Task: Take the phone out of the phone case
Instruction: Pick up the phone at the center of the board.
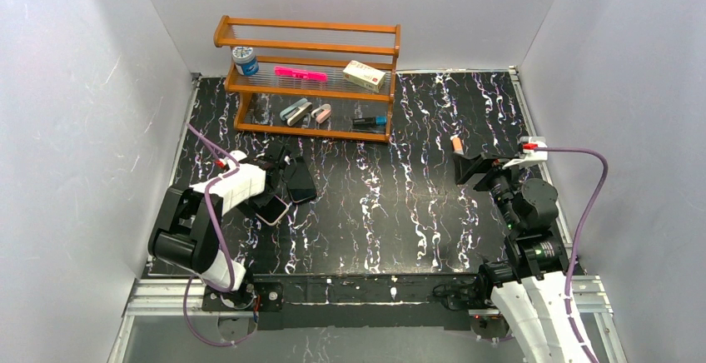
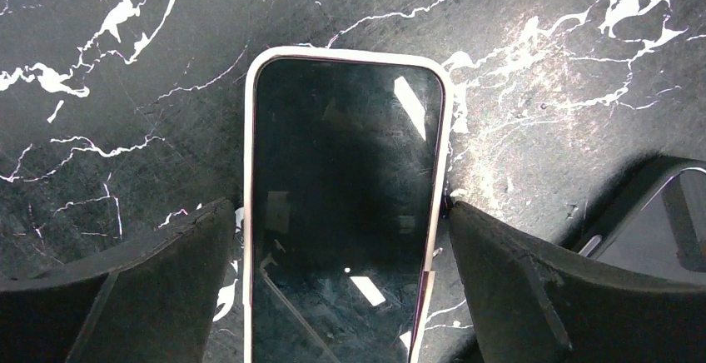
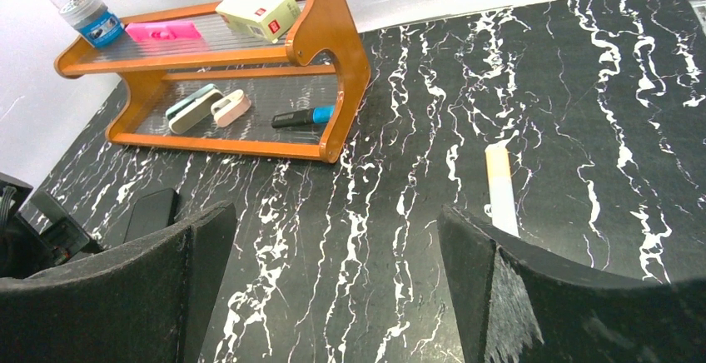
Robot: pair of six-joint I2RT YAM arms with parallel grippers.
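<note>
A phone with a dark screen in a white case (image 2: 345,196) lies flat on the black marbled table; in the top view it (image 1: 273,211) sits under my left wrist. My left gripper (image 2: 341,213) is open and straddles the phone, one black finger (image 2: 166,271) at each long side, close to the case edges; the right one seems to touch. My left gripper shows at the left in the top view (image 1: 268,199). A second dark phone-shaped slab (image 1: 300,181) lies just right of it (image 2: 658,221). My right gripper (image 1: 466,167) is open and empty above the table's right side (image 3: 337,238).
A wooden rack (image 1: 310,80) stands at the back with a small jar (image 1: 245,61), a pink item (image 1: 300,73), a box (image 1: 365,74) and small items on its shelves. A white stick with an orange tip (image 1: 456,143) lies near my right gripper (image 3: 499,190).
</note>
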